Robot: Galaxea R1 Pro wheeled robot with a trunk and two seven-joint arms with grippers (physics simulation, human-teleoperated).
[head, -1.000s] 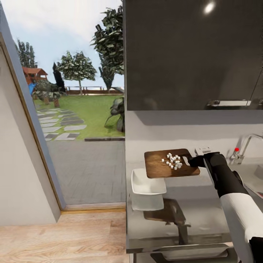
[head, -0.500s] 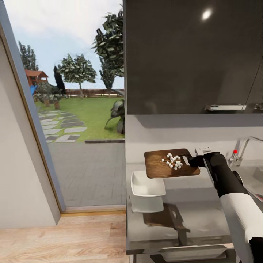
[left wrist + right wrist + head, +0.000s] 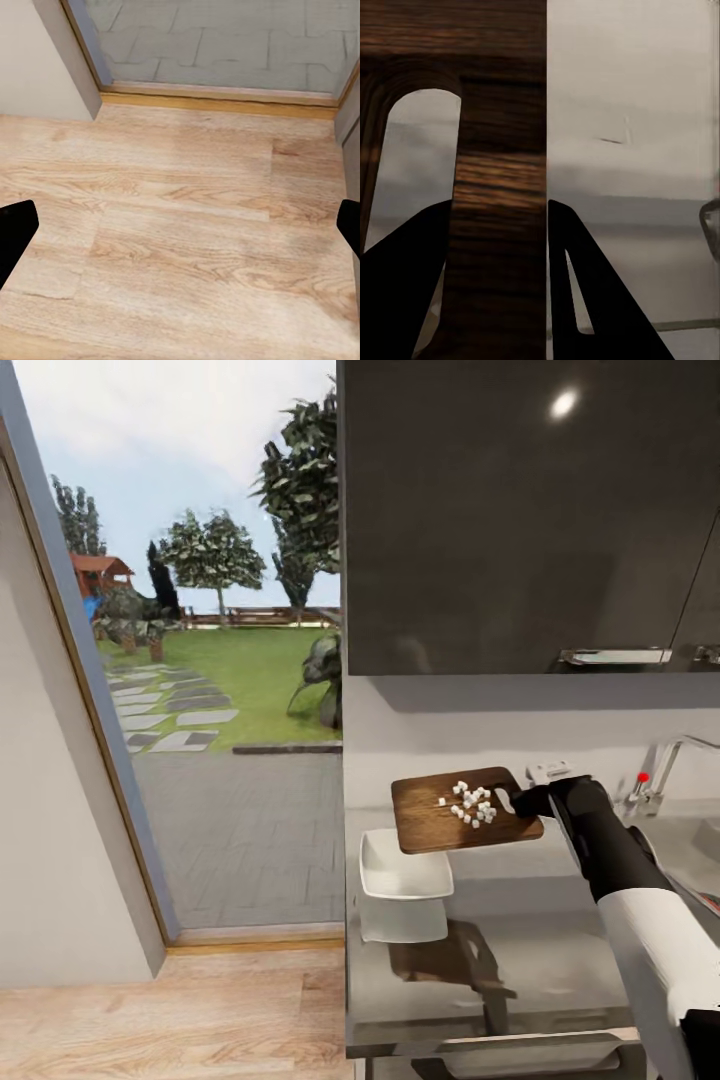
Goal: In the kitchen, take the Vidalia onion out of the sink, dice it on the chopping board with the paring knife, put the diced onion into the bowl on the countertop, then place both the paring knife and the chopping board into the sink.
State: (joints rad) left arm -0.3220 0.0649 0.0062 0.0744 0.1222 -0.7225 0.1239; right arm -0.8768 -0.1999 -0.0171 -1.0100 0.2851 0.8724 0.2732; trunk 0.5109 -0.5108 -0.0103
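Right fingers clamping chopping board handle end above bowl, left fingers spread.

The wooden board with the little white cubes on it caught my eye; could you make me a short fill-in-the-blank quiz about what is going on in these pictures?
1. The right gripper holds the chopping board by its ____ end.
2. The diced onion lies on the board, and the white bowl below it is ____.
3. The left gripper is open over the wooden ____.
4. The tap beside the sink has a ____ knob.

Missing words: handle; empty; floor; red
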